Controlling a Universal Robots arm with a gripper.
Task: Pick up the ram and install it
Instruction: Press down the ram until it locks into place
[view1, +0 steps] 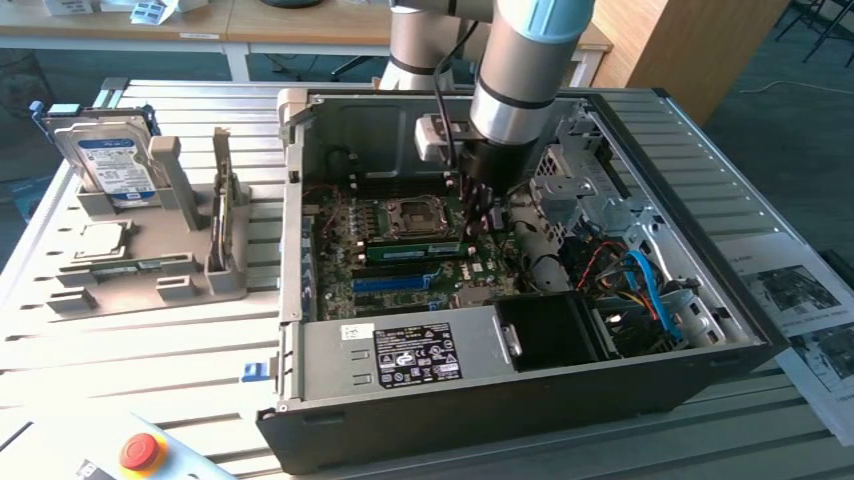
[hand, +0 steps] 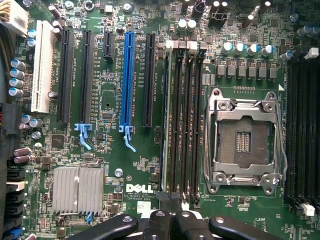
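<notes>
Open desktop computer case (view1: 534, 390) lies on its side on a slatted metal tabletop (view1: 160, 340), motherboard (view1: 400, 250) facing up. The arm (view1: 527, 70) reaches down into the case, and the gripper (view1: 478, 205) sits low over the board, just beside the empty CPU socket (view1: 407, 218) toward the exterior view's right. In the wrist view the gripper (hand: 170, 217) has its black jaws pressed together, tips meeting right above the end of the bank of memory slots (hand: 182, 125) that runs beside the CPU socket (hand: 245, 142). The ram (hand: 166, 125) stands edge-on in the slot at the side of that bank nearest the blue expansion slot (hand: 128, 80); only its thin top edge shows, so chips and sticker cannot be made out. The closed jaw tips rest at, or just over, the near end of this stick; whether they touch it cannot be told. In the exterior view a green stick standing upright beside the socket (view1: 411, 248) appears to be the same ram, partly hidden by the gripper. A finned heatsink (hand: 77, 190) sits on the far side of the blue slot. Outside the case, on the exterior view's left, a grey holder (view1: 147, 270) carries an upright hard drive (view1: 114, 165). A red emergency-stop button (view1: 140, 452) sits at the near edge.
</notes>
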